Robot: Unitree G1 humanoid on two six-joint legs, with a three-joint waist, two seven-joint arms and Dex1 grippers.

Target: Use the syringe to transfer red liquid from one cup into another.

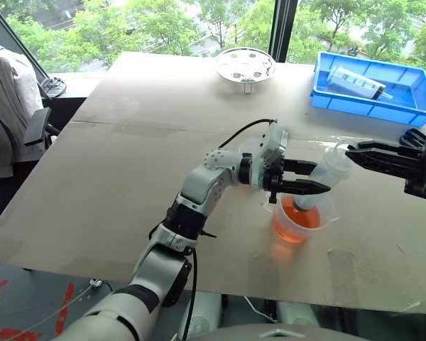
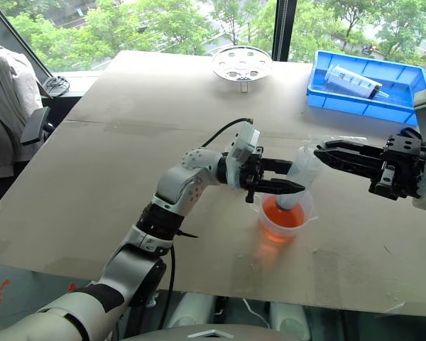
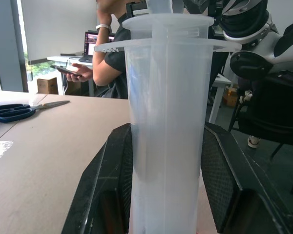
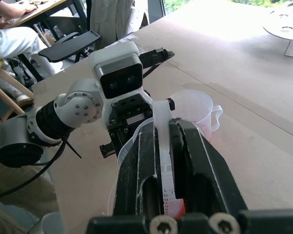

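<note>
The syringe point(image 1: 325, 177) leans over the wide clear cup point(image 1: 329, 213) that holds the red liquid point(image 1: 291, 226). Its lower end is down inside that cup, at the liquid. My left gripper point(image 1: 321, 179) reaches in from the left and is shut on the clear barrel point(image 3: 166, 136), one black finger point(image 3: 112, 185) on each side. My right gripper point(image 1: 349, 153) comes from the right and is shut on the ring-shaped plunger end point(image 4: 161, 117). The barrel looks clear and empty. A smaller clear cup point(image 1: 248, 150) stands just behind the left gripper, with a little pinkish-red liquid visible low in it point(image 4: 198, 109).
A blue tray point(image 1: 412, 106) at the back right holds a fatter whitish syringe point(image 1: 355, 82). A round perforated metal plate point(image 1: 245, 65) sits at the table's far edge. Scissors point(image 3: 19, 109) lie on the table, and a person point(image 3: 107, 63) sits beyond it.
</note>
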